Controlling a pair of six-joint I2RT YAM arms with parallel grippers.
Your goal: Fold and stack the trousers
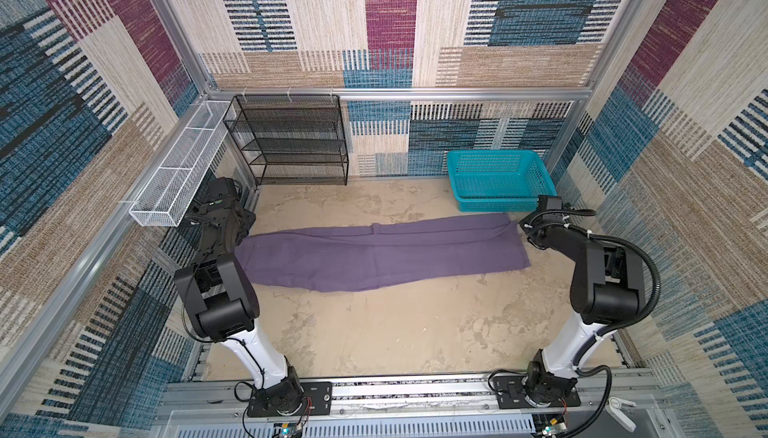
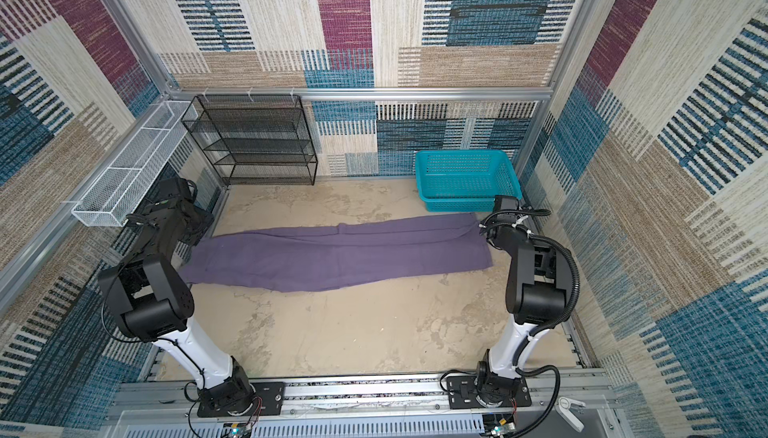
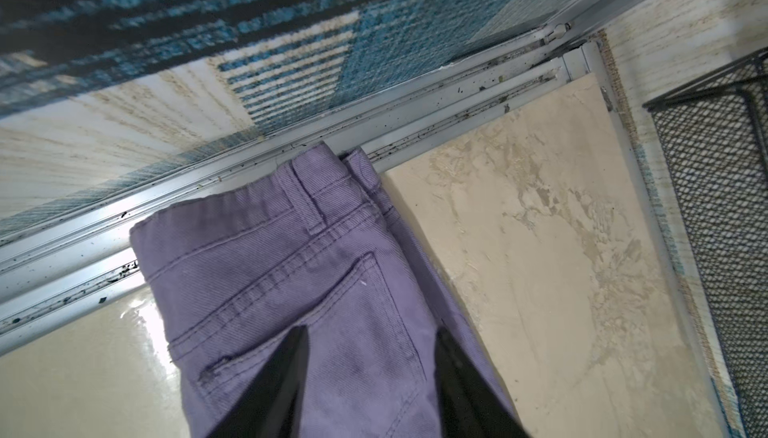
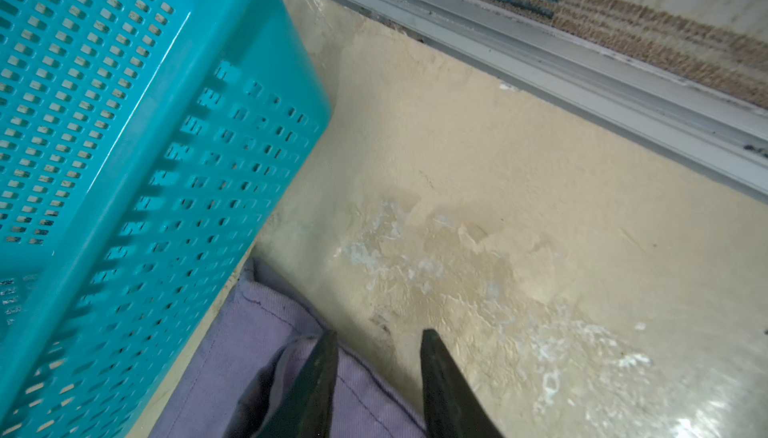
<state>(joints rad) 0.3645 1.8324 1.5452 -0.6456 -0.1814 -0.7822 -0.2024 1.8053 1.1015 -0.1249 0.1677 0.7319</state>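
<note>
The muted-purple trousers (image 1: 374,257) (image 2: 332,257) lie flat in a long band across the table, legs laid together, waist at the left, hems at the right. My left gripper (image 1: 245,226) (image 3: 372,332) hangs open just above the waist end. Its fingers straddle the back pocket of the trousers (image 3: 291,257), with nothing gripped. My right gripper (image 1: 524,226) (image 4: 380,334) is open at the hem end. One finger (image 4: 320,373) is over the trousers' hem corner (image 4: 249,332), the other over bare table. The waistband overhangs the table's left rail.
A teal basket (image 1: 494,203) (image 2: 465,203) (image 4: 166,124) stands at the back right, close behind the hems. A black mesh shelf (image 1: 291,141) stands at the back left. A white mesh tray (image 1: 178,170) hangs on the left frame. Aluminium rails (image 3: 415,120) edge the table.
</note>
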